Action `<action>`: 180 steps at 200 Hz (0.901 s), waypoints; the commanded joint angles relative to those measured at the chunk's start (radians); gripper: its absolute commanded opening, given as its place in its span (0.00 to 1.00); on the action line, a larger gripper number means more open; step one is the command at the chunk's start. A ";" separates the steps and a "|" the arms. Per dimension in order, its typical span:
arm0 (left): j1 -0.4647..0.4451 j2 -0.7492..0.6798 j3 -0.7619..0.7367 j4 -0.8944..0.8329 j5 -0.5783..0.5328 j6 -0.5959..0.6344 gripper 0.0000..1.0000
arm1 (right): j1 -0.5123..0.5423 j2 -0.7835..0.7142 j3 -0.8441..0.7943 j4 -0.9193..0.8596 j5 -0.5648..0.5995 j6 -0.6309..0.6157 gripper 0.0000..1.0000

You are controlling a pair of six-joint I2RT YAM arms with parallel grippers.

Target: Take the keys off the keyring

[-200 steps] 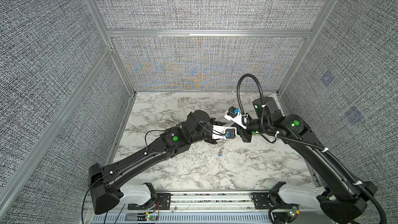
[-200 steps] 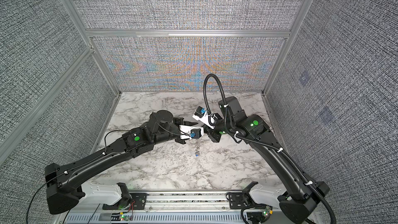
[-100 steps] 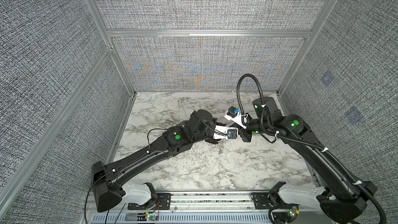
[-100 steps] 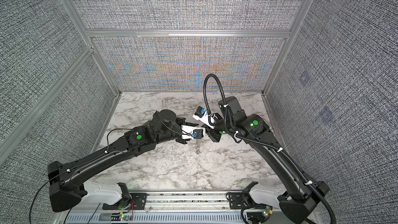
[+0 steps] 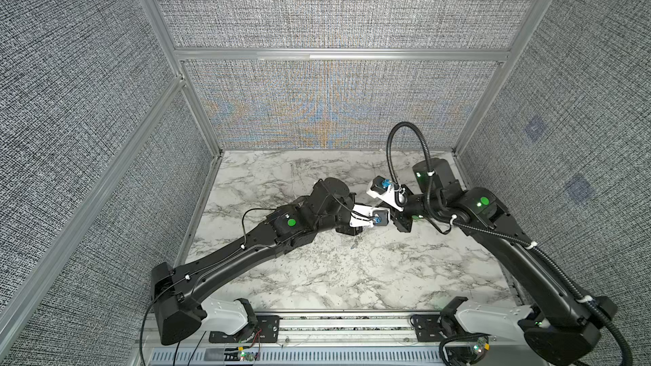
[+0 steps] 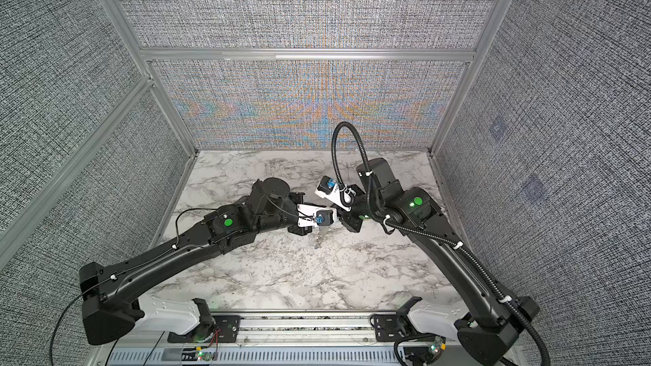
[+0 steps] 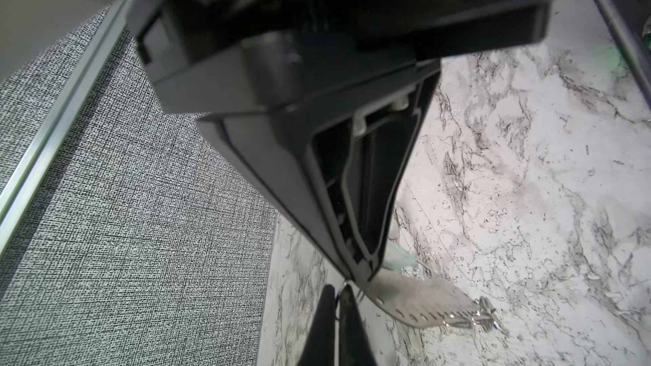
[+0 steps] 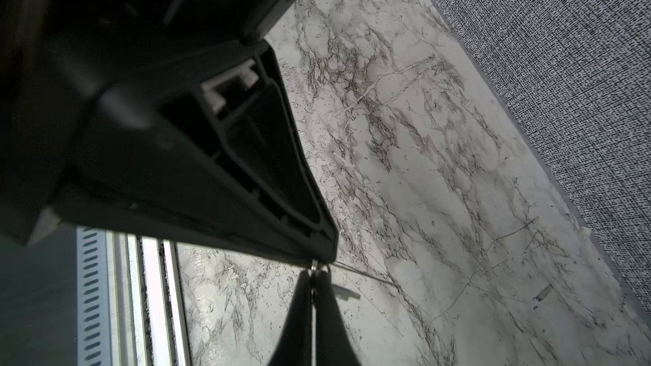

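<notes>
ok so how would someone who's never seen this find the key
Above the marble table, both arms' fingers meet near the middle. The key dangles just below that point: a pale silvery strip, the only bright metal among black fingers.

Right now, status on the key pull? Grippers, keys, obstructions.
Left gripper shut on silvery key, at its end. Right gripper shut on keyring, tip to tip with left. Key hangs above table, seemingly not off yet. Nothing in the way.

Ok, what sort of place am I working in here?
Likely a lab robot test cell: grey textured wall panels in aluminium framing, around a marble-patterned tabletop.
</notes>
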 commanded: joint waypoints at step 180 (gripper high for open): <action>0.167 -0.130 -0.191 0.342 0.401 -0.442 0.00 | 0.001 -0.191 -0.178 0.253 0.081 0.024 0.34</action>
